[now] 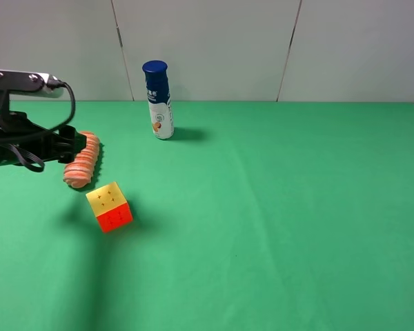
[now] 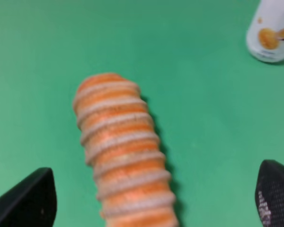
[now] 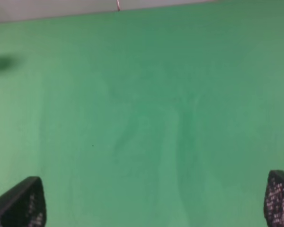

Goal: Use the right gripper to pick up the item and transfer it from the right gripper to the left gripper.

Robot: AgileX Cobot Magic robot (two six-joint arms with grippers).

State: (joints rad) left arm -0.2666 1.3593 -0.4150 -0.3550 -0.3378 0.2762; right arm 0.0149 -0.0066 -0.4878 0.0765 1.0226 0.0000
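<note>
The item [image 1: 83, 160], an orange-pink ribbed roll, lies on the green cloth at the left, behind the cube. My left gripper [image 1: 74, 146] reaches in from the left edge and is just left of the roll, above the table. In the left wrist view the roll [image 2: 123, 156] runs between the two black fingertips [image 2: 31, 198], which stand wide apart and do not touch it, so the left gripper [image 2: 156, 194] is open. My right gripper [image 3: 154, 201] is out of the exterior high view. Its wrist view shows the fingertips [image 3: 19, 203] wide apart over bare cloth, open and empty.
A yellow-red puzzle cube [image 1: 110, 207] sits tilted just in front of the roll. A blue-capped white bottle [image 1: 159, 100] stands upright at the back, also in the left wrist view [image 2: 272, 30]. The green cloth [image 1: 283, 207] spreads to the right up to a grey wall.
</note>
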